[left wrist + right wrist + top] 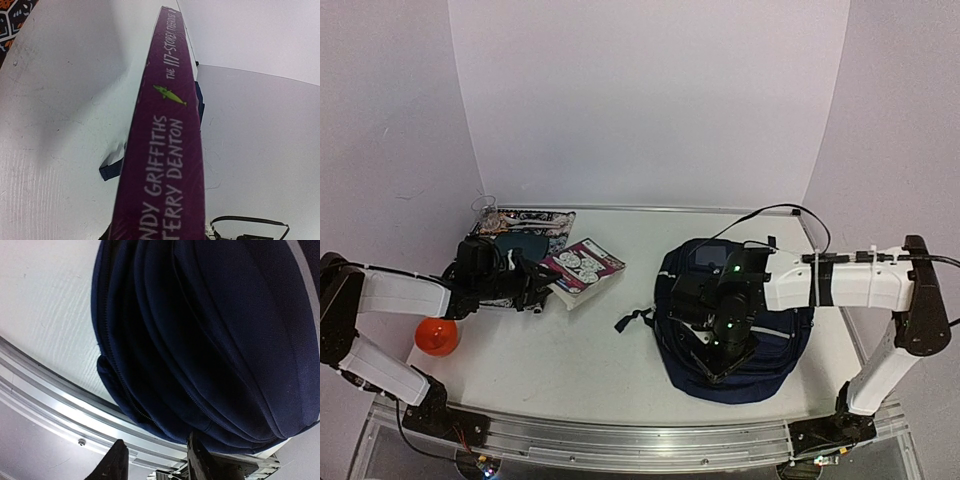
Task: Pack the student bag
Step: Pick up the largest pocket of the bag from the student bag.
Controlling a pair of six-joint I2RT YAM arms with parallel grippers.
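Our left gripper pinches the purple book by its edge, over at the left side of the table; in the left wrist view the spine fills the middle and hides the fingers, so we judge the hold from how the book sits right in the grip. Our right gripper hangs over the student bag with its two fingers apart and nothing between them. The bag lies flat on the right side of the table, right under that gripper, with one end near the metal rail at the front.

We think the packing has hardly begun; the book is out of the bag and well apart from it; an orange ball and a patterned mat lie out on the left too. We cannot see inside the bag, and we cannot tell if its zip is open. What is left, we think: get the bag open, bring the book across, and slide it in; maybe the other things go in as well.
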